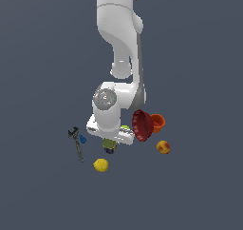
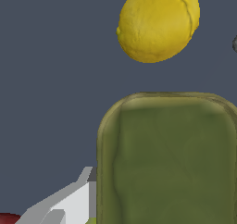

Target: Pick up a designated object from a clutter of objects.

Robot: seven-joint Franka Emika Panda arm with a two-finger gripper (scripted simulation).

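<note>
Hovering over the can (image 2: 169, 160) — hand (image 1: 110, 141) grip unclear — yellow ball (image 2: 157, 23) lies apart across bare floor

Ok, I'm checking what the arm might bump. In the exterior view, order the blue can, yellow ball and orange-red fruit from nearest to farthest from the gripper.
1. Blue can, directly under the gripper.
2. Yellow ball, below the can in that view.
3. Orange-red fruit, off to the exterior view's right.

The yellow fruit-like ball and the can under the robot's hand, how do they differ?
The yellow ball is round and bright yellow; the can has a flat olive-green top and dark blue sides. The ball lies in the open; the can sits right beneath the gripper, partly hidden. Both are small and rest on the grey floor.
</note>
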